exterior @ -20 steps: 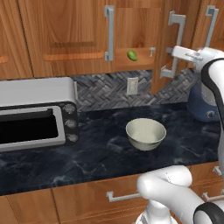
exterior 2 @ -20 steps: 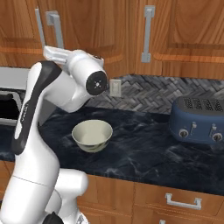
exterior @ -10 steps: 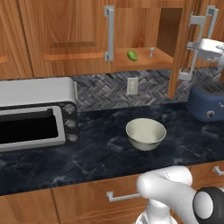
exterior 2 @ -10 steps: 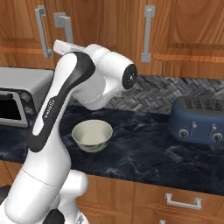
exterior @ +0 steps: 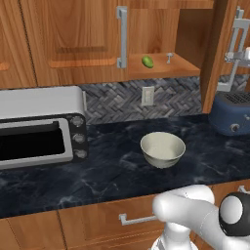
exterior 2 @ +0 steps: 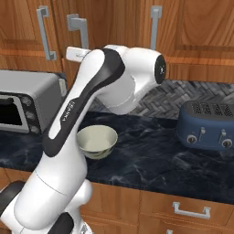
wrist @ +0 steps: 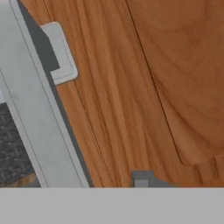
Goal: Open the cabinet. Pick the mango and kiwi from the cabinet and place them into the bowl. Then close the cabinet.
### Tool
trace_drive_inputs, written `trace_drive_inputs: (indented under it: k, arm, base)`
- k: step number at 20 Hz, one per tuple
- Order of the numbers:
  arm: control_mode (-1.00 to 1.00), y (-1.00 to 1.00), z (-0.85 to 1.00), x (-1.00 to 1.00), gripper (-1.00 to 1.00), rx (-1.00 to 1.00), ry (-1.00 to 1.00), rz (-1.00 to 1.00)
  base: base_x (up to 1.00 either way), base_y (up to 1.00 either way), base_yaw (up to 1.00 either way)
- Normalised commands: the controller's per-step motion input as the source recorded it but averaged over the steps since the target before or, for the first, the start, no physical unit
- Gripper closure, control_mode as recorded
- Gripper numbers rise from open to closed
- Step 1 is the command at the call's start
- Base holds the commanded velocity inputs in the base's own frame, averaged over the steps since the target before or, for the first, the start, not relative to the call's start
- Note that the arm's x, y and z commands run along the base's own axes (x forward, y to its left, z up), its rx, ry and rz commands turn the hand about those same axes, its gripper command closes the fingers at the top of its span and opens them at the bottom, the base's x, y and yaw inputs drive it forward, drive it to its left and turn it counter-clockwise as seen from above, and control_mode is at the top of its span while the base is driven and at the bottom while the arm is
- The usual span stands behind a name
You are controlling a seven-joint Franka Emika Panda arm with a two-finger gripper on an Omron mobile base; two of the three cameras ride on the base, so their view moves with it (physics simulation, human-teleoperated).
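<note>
The hand [exterior: 235, 54], whose grip I cannot tell, sits at the swung-out right door of the cabinet [exterior: 217, 53], with the mango [exterior: 147, 61] on the shelf off to its left.

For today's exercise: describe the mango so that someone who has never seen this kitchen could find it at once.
Start at the wall cabinet of reddish-brown wood above the toaster oven. Its right door stands open, showing a wooden shelf. On that shelf lies the mango, a small bright green oval, the only green thing there.

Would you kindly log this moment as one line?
phase: opening cabinet | right door: swung out | claw: at handle | mango: on shelf | bowl: empty
</note>
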Motion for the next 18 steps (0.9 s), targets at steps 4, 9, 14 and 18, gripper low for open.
trace_drive_inputs:
  k: [4,9,14,18]
  arm:
    - [-1.00,-0.42,-0.01,-0.36,-1.00,-0.01,-0.10,0.09]
    - [-1.00,-0.81,-0.01,-0.66,-1.00,-0.01,-0.27,0.08]
    - [-1.00,-0.27,-0.33,-0.63,-1.00,-0.07,-0.15,0.06]
    - [-1.00,0.79,-0.68,-0.87,-1.00,-0.16,-0.06,0.00]
  base:
    - [0.00,0.00,0.00]
    - [0.00,0.00,0.00]
    - [0.00,0.00,0.00]
    - [0.00,0.00,0.00]
